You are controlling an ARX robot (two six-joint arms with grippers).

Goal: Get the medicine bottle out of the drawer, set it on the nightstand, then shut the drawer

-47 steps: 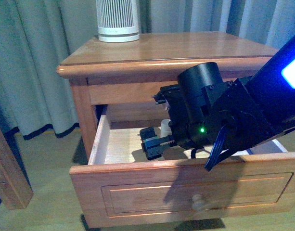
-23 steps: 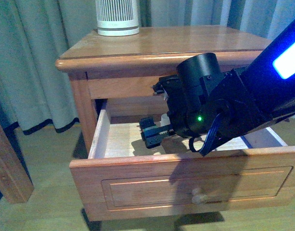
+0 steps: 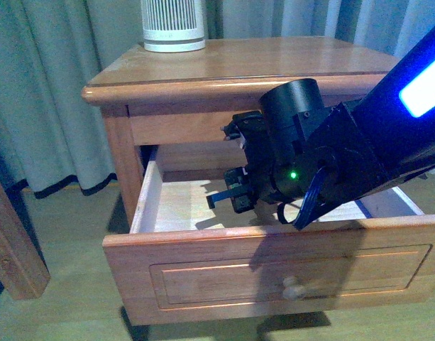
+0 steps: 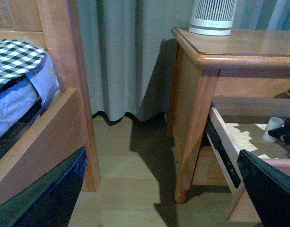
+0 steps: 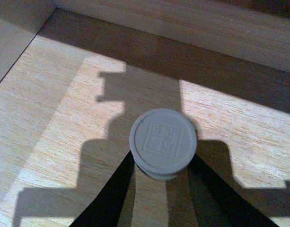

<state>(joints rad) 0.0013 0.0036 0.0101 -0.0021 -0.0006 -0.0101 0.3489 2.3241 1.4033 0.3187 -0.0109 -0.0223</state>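
The medicine bottle point(image 5: 163, 143) stands upright on the floor of the open drawer point(image 3: 274, 245), toward its back wall. Within the last second the right gripper point(image 3: 230, 196) has stayed in about the same place while its jaws closed. Its jaws now appear to pinch the bottle's body just under the cap, so the lift to the nightstand point(image 3: 274, 60) looks ready. The left gripper point(image 4: 160, 153) hangs outside the drawer, jaws spread. The cap's embossed square of characters is unreadable.
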